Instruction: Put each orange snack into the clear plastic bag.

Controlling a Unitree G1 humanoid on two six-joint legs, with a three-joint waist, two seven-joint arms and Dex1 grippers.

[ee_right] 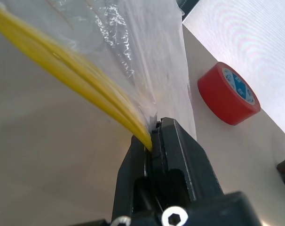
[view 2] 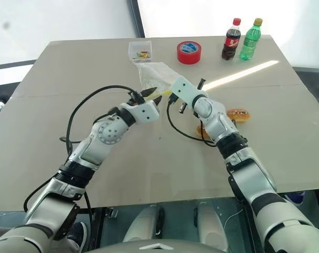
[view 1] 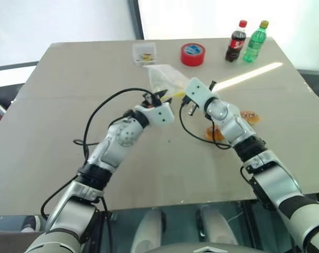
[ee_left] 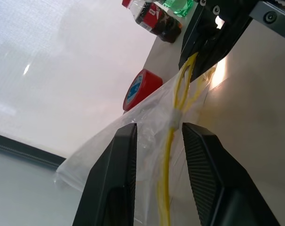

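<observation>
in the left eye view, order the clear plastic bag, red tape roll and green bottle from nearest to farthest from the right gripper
1. clear plastic bag: pinched at its yellow strip in the right gripper.
2. red tape roll: farther back on the table.
3. green bottle: far edge, off to the right.

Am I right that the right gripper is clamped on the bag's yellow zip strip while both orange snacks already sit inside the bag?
Not quite. The right gripper is shut on the clear plastic bag at its zip strip, but the orange snacks lie on the table beside the right arm, as the right eye view shows.

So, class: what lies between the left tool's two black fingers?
The clear plastic bag and its yellow zip strip, seen in the left wrist view.
</observation>
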